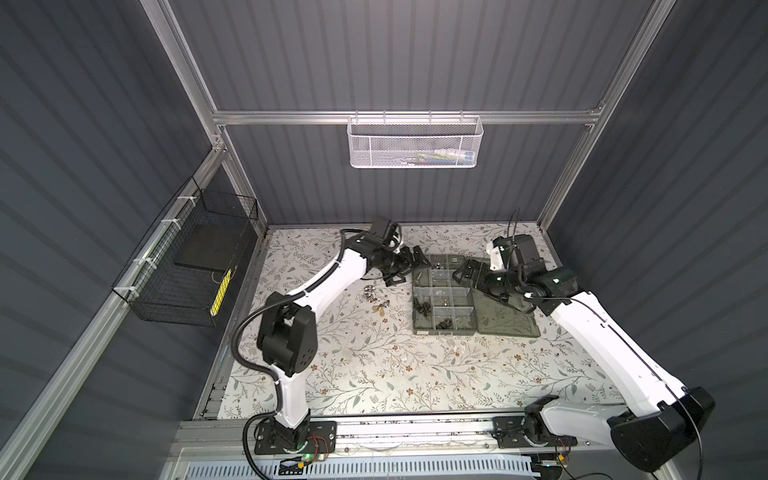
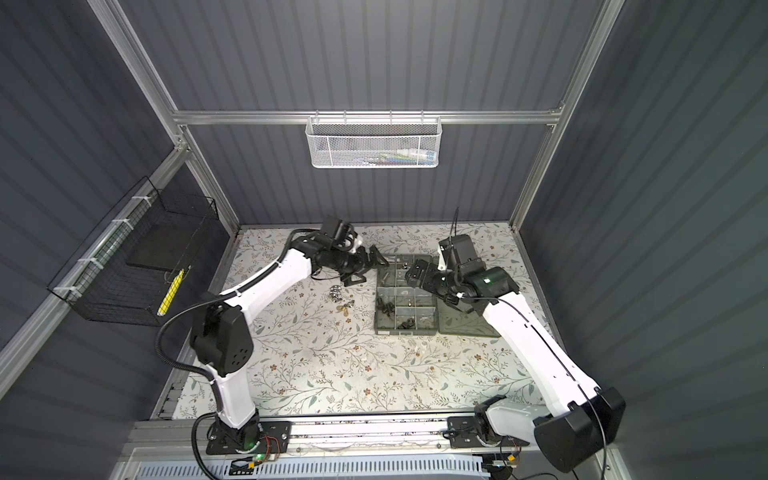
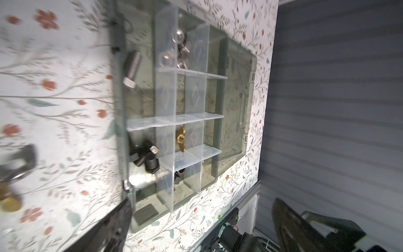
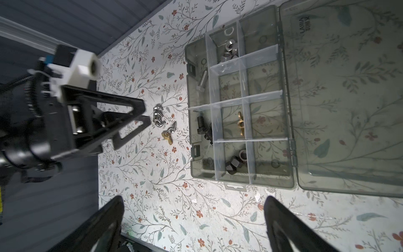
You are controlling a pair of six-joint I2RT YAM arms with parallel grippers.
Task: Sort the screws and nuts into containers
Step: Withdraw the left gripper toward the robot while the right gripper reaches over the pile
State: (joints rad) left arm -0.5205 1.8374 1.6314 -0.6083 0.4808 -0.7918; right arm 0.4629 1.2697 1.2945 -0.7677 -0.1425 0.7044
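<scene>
– Right wrist view: where does everything stand?
– The organiser box [image 4: 271, 174] lies open, its lid [image 4: 349, 98] flat at its three o'clock. The unsorted pile [image 4: 157, 119] rests on the table [image 4: 152, 207] at its nine o'clock. In both top views the left gripper [image 1: 419, 257] hangs by the box's eleven o'clock corner, jaws spread wide with nothing between them. The right gripper [image 1: 463, 270] hovers over the one o'clock end, equally wide and empty.
– What could go wrong from here?
– My guess: the pile's silver pieces [image 4: 156, 110] touch each other, so closing jaws may pinch two or flick a neighbour away. The loose brass wing nut [image 4: 166, 138] lies against a silver wing nut [image 4: 170, 130], so a mixed pair could drop into one compartment. The dividers [image 4: 243, 76] are thin and upright, and a fingertip snagging one would shove the light box. Both grippers crowd the same end and could collide.
– And the counts?
– Ten compartments [image 4: 265, 72], as I read them. Inside: one silver bolt [image 4: 202, 79], one boxed brass wing nut [image 4: 240, 124], about four silver nuts [image 4: 229, 50], at least two black bolts [image 4: 204, 129], two or three black nuts [image 4: 236, 161]. Outside: one brass and one silver wing nut, plus about four silver pieces, too tight to count surely
</scene>
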